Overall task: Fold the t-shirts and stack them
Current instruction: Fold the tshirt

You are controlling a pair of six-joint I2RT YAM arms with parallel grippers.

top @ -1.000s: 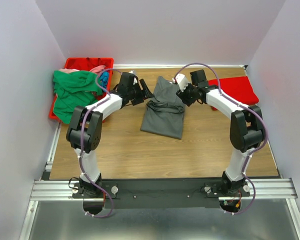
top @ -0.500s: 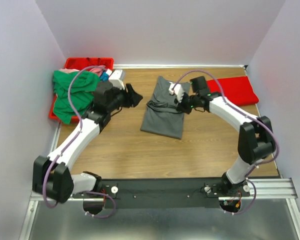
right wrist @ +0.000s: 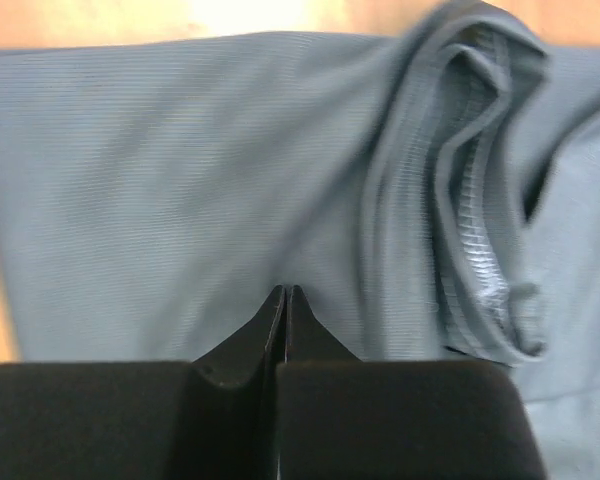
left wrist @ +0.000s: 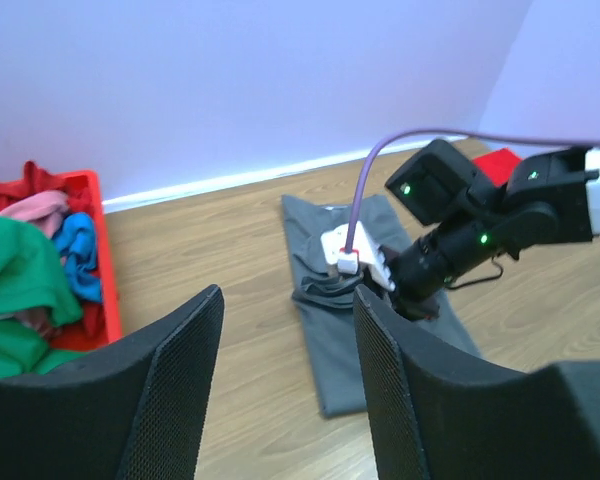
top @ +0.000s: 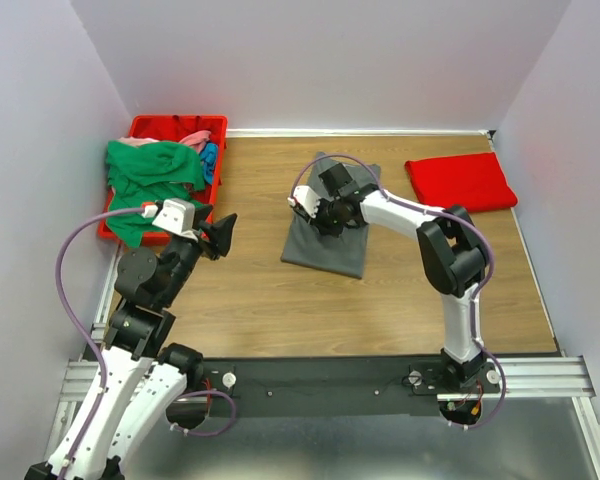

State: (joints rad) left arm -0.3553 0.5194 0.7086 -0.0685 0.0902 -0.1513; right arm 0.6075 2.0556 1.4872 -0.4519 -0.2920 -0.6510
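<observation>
- Cloth at the centre: the dark grey t-shirt [top: 325, 245] lies on the wooden worktop [top: 380, 300], folded into a narrow oblong that runs from the far side toward the near side.
- Its far half is rumpled, and the right wrist view shows a ribbed hem bunched into a raised ridge [right wrist: 480, 200] beside smooth cloth.
- The right tool [top: 320, 218] is down on the middle of this shirt, its arm reaching in from the right.
- From its own camera the right tool [right wrist: 283, 292] is clenched, fingers pressed together with no gap, tips at the grey cloth. Whether any cloth is pinched between them I cannot tell.
- The left tool [top: 223, 236] is raised over the left side of the worktop, well apart from the grey shirt and near the bin's near corner.
- Its fingers [left wrist: 180, 370] stand apart, released, with nothing between them.
- A bright red t-shirt [top: 460, 180] lies folded at the far right of the worktop.
- A red bin [top: 175, 125] sits in the far left corner.
- A green t-shirt [top: 150, 185] is heaped over the bin's near rim.
- Pink [top: 185, 138] and blue [top: 210, 155] cloth lie inside it.
</observation>
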